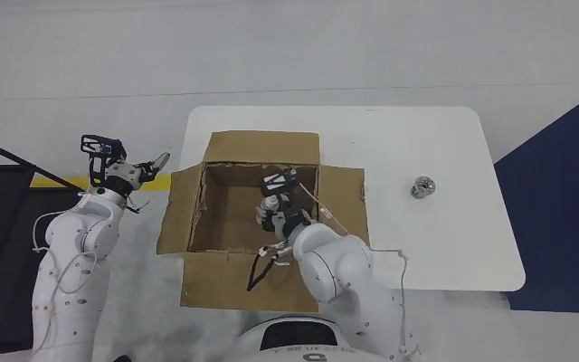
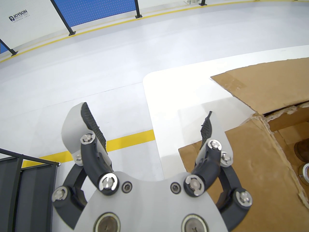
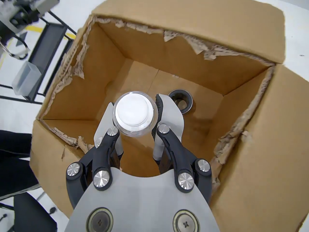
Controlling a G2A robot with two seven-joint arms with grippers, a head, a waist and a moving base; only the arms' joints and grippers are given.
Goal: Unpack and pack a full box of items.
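The table (image 1: 434,145) carries the box (image 1: 262,145), which stands open with all four flaps folded out and its torn rims showing. In the top view the right gripper (image 1: 276,195) is over the box's opening. The left gripper (image 1: 149,167) hangs off the table's edge, above the floor, beside the left flap.

In the right wrist view we look straight down into the box (image 3: 193,68). The right gripper (image 3: 135,107) is clamped on a jar (image 3: 134,114), a clear one with a white lid, one finger pressed to each side. The lid faces the camera, so we take the jar's long axis to be upright, running across the fingers toward the box floor. A dark ring (image 3: 181,100) sits on that floor, just beside the jar and beyond one finger.

In the left wrist view the left gripper (image 2: 147,112) has its fingers wide apart with nothing between them.

Out on the table, well apart from the box, stands a small metal piece (image 1: 422,187).

We judge that the next move turns on the vertical line. The jar travels along its own axis, straight up or straight down, and must stay clear of the ring and the walls. The right arm is the nearer one.
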